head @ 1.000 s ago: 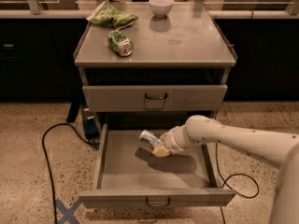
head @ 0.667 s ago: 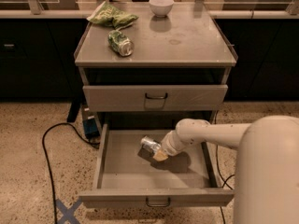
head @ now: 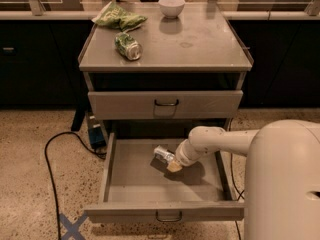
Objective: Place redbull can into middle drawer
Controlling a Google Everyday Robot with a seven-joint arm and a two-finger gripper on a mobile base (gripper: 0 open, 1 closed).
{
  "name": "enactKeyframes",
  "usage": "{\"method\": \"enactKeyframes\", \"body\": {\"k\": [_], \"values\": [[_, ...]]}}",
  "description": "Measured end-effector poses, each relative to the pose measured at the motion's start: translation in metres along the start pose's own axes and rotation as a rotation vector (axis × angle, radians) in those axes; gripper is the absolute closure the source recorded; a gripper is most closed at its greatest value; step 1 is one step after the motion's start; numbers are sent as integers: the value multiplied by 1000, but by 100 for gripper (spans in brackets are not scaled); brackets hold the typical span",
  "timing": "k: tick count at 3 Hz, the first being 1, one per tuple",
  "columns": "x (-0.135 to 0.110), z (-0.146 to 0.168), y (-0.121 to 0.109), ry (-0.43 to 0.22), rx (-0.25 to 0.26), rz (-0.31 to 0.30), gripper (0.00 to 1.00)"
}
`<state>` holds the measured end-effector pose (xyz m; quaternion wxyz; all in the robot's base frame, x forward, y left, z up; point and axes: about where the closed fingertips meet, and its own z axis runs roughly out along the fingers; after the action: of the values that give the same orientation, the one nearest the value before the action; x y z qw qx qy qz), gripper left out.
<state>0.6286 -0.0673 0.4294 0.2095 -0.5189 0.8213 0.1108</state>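
middle drawer [head: 131,185]: gripper [head: 173,166] down at redbull can [head: 162,153]

Colour reference:

- Gripper [head: 173,164]: cream body with a tan tip; positioned inside the middle drawer [head: 165,212], holding the redbull can [head: 161,153].
- Redbull can: silver.
- Middle drawer: plain grey, dark handle.
- Upper drawer [head: 200,104]: matching grey, dark handle.
- Counter [head: 200,41]: grey-beige, unpatterned.
- Green can [head: 128,46]: green with a silver end.
- Bag [head: 119,19]: light green.
- Bowl [head: 171,6]: white.
- Floor [head: 25,189]: beige, dark-speckled.
- Tape cross [head: 72,228]: blue.
- Cable [head: 48,164]: black.
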Motion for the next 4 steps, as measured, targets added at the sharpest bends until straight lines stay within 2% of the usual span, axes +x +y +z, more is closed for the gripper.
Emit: {"method": "enactKeyframes", "body": {"k": [1, 2, 3, 4], "values": [[13, 10, -2, -23, -10, 48, 100], [36, 57, -9, 15, -14, 100, 100], [49, 81, -8, 58, -19, 118, 100], [47, 77, -8, 58, -19, 118, 88]]}}
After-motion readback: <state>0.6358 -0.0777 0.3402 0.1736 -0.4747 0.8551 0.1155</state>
